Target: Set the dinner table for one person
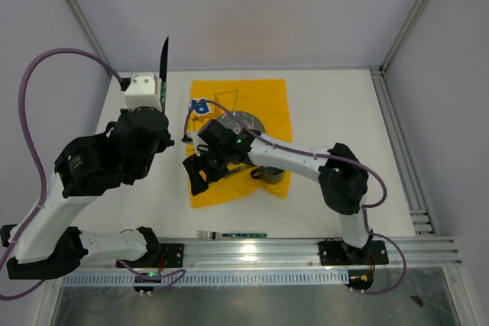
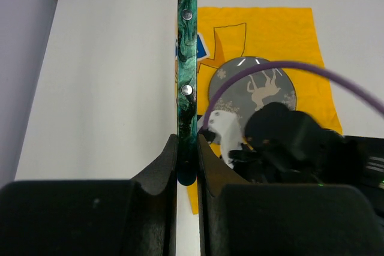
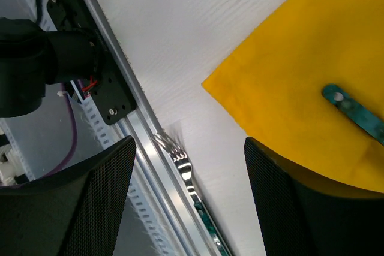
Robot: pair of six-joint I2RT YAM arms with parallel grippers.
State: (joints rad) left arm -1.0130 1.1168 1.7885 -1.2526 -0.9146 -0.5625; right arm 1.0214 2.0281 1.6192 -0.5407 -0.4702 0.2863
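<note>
The white dinner table [image 1: 336,112] carries a yellow cartoon-printed cloth [image 1: 263,101] with a grey plate [image 1: 250,124] on it. My left gripper [image 1: 157,91] is shut on the green handle of a knife [image 1: 163,59], held above the table left of the cloth with the black blade pointing away. The left wrist view shows the handle [image 2: 186,88] clamped between the fingers, with the plate [image 2: 255,91] beyond. My right gripper [image 1: 200,173] is open and empty over the cloth's near left corner. A fork [image 1: 229,234] lies at the table's front edge, seen between the jaws [image 3: 180,163].
A metal cup [image 1: 272,176] stands on the cloth's near right part. Another green-handled utensil [image 3: 355,114] lies on the cloth [image 3: 300,70]. An aluminium rail [image 1: 306,248] runs along the front edge, and frame posts stand at the back corners.
</note>
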